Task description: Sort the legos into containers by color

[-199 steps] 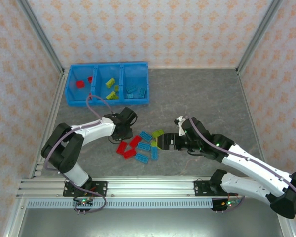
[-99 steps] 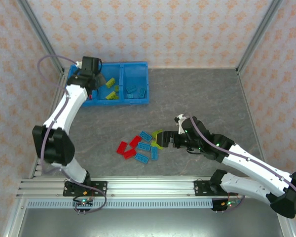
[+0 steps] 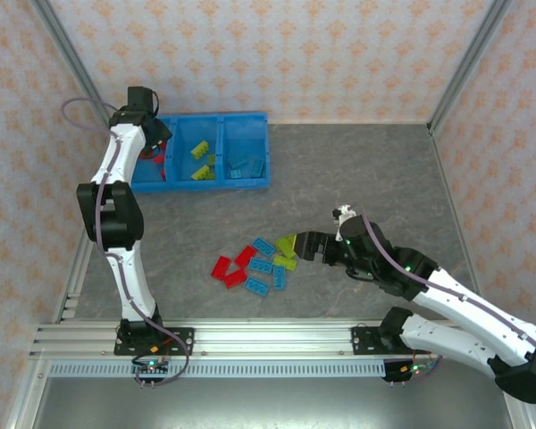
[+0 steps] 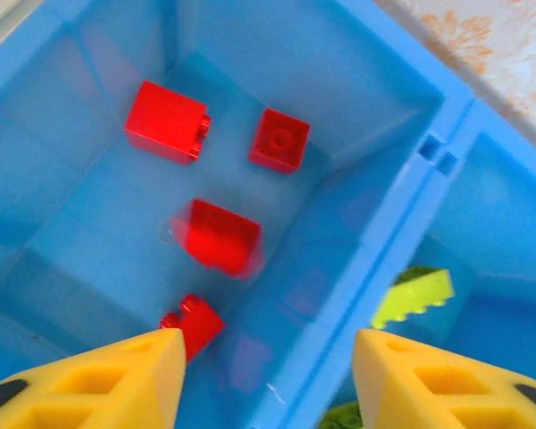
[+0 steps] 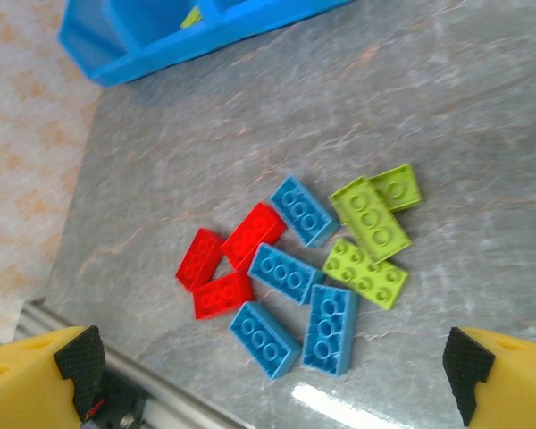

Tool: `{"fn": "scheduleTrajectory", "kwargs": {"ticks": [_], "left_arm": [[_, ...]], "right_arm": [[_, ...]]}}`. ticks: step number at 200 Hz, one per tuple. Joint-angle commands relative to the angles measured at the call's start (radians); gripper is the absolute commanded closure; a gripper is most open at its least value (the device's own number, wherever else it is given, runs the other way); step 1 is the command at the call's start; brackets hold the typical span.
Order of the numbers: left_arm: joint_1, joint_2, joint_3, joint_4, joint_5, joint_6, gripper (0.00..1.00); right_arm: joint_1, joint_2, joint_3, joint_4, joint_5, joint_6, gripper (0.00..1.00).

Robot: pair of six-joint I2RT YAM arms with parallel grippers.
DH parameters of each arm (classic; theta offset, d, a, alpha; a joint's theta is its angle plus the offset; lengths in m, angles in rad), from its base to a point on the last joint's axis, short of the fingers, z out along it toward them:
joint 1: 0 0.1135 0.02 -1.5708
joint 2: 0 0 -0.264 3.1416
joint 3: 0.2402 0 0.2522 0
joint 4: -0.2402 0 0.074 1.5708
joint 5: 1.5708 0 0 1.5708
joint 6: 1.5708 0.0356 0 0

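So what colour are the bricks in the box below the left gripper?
The bricks are red, clearest in the left wrist view.

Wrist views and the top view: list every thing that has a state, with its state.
bin tray, upright, bricks in all three compartments.
left gripper, open, empty, above the tray's left compartment.
red legos, four in the left compartment, one blurred.
loose legos, ten unsorted on the table: three red, four blue, three green.
right gripper, open wide, empty, above the loose legos.
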Motion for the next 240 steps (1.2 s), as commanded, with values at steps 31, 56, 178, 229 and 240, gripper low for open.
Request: {"fn": "scheduleTrajectory", "kwargs": {"ticks": [31, 56, 178, 229, 240], "left_arm": [[-0.094, -0.411, -0.268, 0.058, 0.070, -0.106, 0.46], [-0.264, -0.603, -0.391, 0.053, 0.038, -0.019, 0.46], [-0.497, -0.998, -0.787, -0.097, 0.635, 0.679, 0.35], [-0.497, -1.014, -0.831, -0.097, 0.612, 0.714, 0.31], [-0.497, -1.015, -0.840, -0.089, 0.602, 0.712, 0.31]], "right_arm": [[0.005, 0.129, 0.015, -0.036, 0.259, -0.032, 0.01], [0.005, 0.271, 0.060, 0.012, 0.202, -0.089, 0.01], [-0.082, 0.879, 0.157, 0.253, -0.130, -0.241, 0.35], [-0.080, 0.835, 0.129, 0.245, -0.079, -0.203, 0.55], [-0.079, 0.795, 0.114, 0.244, -0.067, -0.198, 0.58]]}}
